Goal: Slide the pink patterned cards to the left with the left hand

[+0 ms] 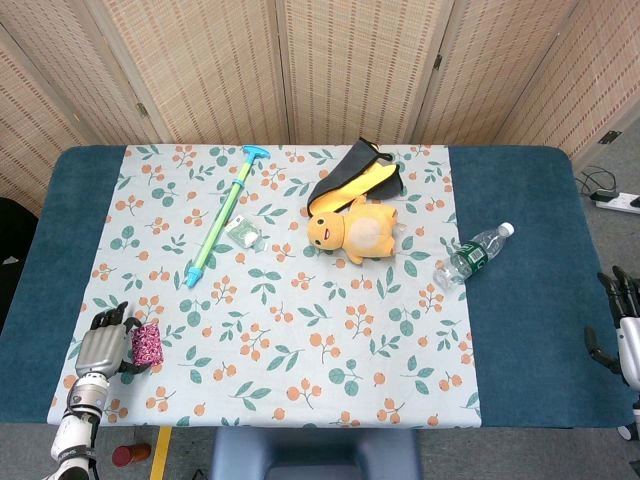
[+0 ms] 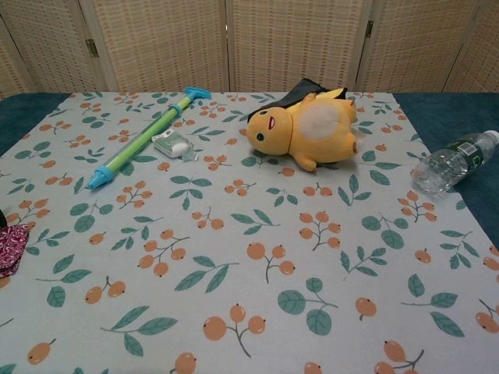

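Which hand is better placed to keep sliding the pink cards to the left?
The left hand: it already touches the pink cards at the cloth's near-left corner. The right hand hangs off the far right table edge, away from them.

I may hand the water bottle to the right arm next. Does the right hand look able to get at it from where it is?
Probably yes. The right hand hangs off the table's right edge, and only bare blue cloth lies between it and the water bottle. Whether the arm stretches that far, I cannot tell.

Open cloth runs across the table's near half, right of the left hand (image 1: 100,348) and pink patterned cards (image 1: 147,344). Water squirter (image 1: 220,218), small packet (image 1: 243,232), plush toy (image 1: 355,228) and bottle (image 1: 472,255) occupy the far half.
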You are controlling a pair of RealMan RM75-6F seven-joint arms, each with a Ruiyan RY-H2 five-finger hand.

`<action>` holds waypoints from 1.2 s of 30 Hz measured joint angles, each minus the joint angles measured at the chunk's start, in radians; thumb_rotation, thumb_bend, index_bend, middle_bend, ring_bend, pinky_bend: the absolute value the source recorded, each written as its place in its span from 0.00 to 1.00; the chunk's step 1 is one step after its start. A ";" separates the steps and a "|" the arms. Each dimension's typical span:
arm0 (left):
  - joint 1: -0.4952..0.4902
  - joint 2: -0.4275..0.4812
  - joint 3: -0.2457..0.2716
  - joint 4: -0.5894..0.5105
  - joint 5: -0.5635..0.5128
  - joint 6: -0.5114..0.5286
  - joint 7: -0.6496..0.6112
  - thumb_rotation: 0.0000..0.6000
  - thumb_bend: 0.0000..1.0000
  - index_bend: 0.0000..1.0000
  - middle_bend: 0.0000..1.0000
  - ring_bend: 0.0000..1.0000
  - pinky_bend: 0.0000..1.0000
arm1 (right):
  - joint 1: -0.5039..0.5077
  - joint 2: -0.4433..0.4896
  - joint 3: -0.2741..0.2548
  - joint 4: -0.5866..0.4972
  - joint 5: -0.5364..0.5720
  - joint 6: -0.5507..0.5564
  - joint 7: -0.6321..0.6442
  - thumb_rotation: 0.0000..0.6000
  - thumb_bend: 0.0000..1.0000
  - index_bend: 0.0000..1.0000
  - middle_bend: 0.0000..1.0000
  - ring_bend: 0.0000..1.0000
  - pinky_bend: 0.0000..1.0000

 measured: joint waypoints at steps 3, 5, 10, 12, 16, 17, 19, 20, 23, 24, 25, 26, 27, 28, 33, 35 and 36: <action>0.001 0.001 0.001 -0.001 0.002 0.001 -0.002 0.92 0.19 0.27 0.00 0.00 0.00 | 0.000 0.000 0.000 0.001 0.001 0.000 0.000 1.00 0.48 0.00 0.00 0.00 0.00; 0.002 0.002 0.002 -0.003 0.003 0.001 0.000 0.92 0.19 0.27 0.00 0.00 0.00 | 0.001 -0.001 0.000 0.001 0.001 -0.001 0.001 1.00 0.48 0.00 0.00 0.00 0.00; 0.003 0.002 0.003 -0.006 0.001 0.002 -0.001 0.92 0.19 0.27 0.00 0.00 0.00 | 0.002 -0.001 0.001 0.002 0.000 -0.003 0.002 1.00 0.48 0.00 0.00 0.00 0.00; 0.004 0.004 0.007 -0.008 -0.002 -0.001 0.003 0.92 0.19 0.27 0.00 0.00 0.00 | 0.003 -0.002 0.001 0.002 -0.002 -0.001 0.002 1.00 0.48 0.00 0.00 0.00 0.00; 0.004 0.003 0.008 -0.008 -0.008 -0.001 0.005 0.91 0.19 0.26 0.00 0.00 0.00 | 0.003 -0.002 0.000 0.001 -0.001 -0.003 0.000 1.00 0.48 0.00 0.00 0.00 0.00; 0.004 0.003 0.008 -0.008 -0.008 -0.002 0.006 0.91 0.19 0.26 0.00 0.00 0.00 | 0.003 -0.002 0.000 0.001 0.000 -0.003 0.000 1.00 0.48 0.00 0.00 0.00 0.00; 0.004 0.004 0.008 -0.008 -0.009 -0.004 0.005 0.90 0.19 0.26 0.00 0.00 0.00 | 0.003 -0.002 0.000 0.000 -0.001 -0.002 -0.001 1.00 0.48 0.00 0.00 0.00 0.00; 0.004 0.004 0.008 -0.008 -0.009 -0.004 0.003 0.90 0.19 0.25 0.00 0.00 0.00 | 0.003 -0.001 0.000 0.000 -0.001 -0.001 -0.001 1.00 0.48 0.00 0.00 0.00 0.00; 0.003 0.004 0.008 -0.008 -0.009 -0.007 0.005 0.89 0.19 0.24 0.00 0.00 0.00 | 0.003 -0.001 0.000 -0.001 0.000 -0.002 -0.002 1.00 0.48 0.00 0.00 0.00 0.00; 0.002 0.004 0.009 -0.008 -0.010 -0.007 0.007 0.90 0.19 0.24 0.00 0.00 0.00 | 0.002 -0.001 0.000 -0.001 0.000 -0.001 -0.002 1.00 0.48 0.00 0.00 0.00 0.00; 0.002 0.005 0.008 -0.009 -0.013 -0.009 0.008 0.90 0.19 0.23 0.00 0.00 0.00 | 0.002 -0.001 0.000 -0.001 0.001 -0.002 -0.002 1.00 0.48 0.00 0.00 0.00 0.00; 0.001 0.005 0.007 -0.010 -0.015 -0.009 0.008 0.90 0.19 0.23 0.00 0.00 0.00 | 0.002 -0.001 0.000 -0.002 0.001 -0.003 -0.002 1.00 0.48 0.00 0.00 0.00 0.00; 0.001 0.005 0.006 -0.011 -0.015 -0.008 0.006 0.89 0.19 0.23 0.00 0.00 0.00 | 0.002 -0.001 0.000 -0.001 0.002 -0.003 -0.002 1.00 0.48 0.00 0.00 0.00 0.00; 0.002 0.005 0.005 -0.011 -0.013 -0.005 0.004 0.89 0.19 0.23 0.00 0.00 0.00 | 0.002 -0.001 0.000 -0.002 0.001 -0.002 -0.002 1.00 0.48 0.00 0.00 0.00 0.00; 0.006 0.015 -0.002 -0.027 0.009 0.013 -0.013 0.90 0.19 0.22 0.00 0.00 0.00 | 0.001 0.002 0.001 -0.005 -0.001 0.004 -0.004 1.00 0.48 0.00 0.00 0.00 0.00; 0.009 0.024 -0.010 -0.036 0.030 0.027 -0.033 0.89 0.19 0.22 0.00 0.00 0.00 | 0.000 0.004 0.001 -0.008 -0.004 0.007 -0.002 1.00 0.48 0.00 0.00 0.00 0.00; 0.010 0.028 -0.015 -0.040 0.040 0.034 -0.044 0.90 0.19 0.22 0.00 0.00 0.00 | 0.000 0.005 0.000 -0.009 -0.005 0.007 0.001 1.00 0.48 0.00 0.00 0.00 0.00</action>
